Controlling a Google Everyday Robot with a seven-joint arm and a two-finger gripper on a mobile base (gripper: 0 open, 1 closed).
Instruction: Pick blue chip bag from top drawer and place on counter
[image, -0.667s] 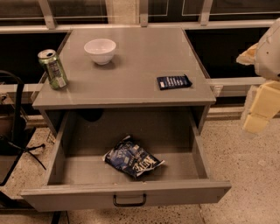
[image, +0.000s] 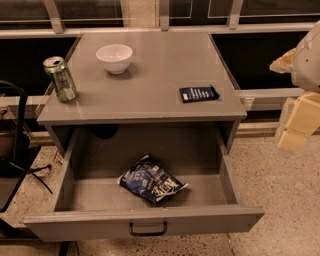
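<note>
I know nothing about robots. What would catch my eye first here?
The open top drawer catches the eye, the crumpled blue chip bag lying on its floor. On the counter above stand a white bowl, a green can and a small dark packet. The cream end effector hangs at the right edge, away from the drawer.

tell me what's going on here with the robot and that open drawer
The robot is set to take the blue chip bag out of the top drawer and put it on the counter. The drawer is pulled open with the bag lying inside, not yet picked. The gripper hangs off to the right of the cabinet, touching nothing. On the counter sit a white bowl, a green can and a small dark packet.
</note>
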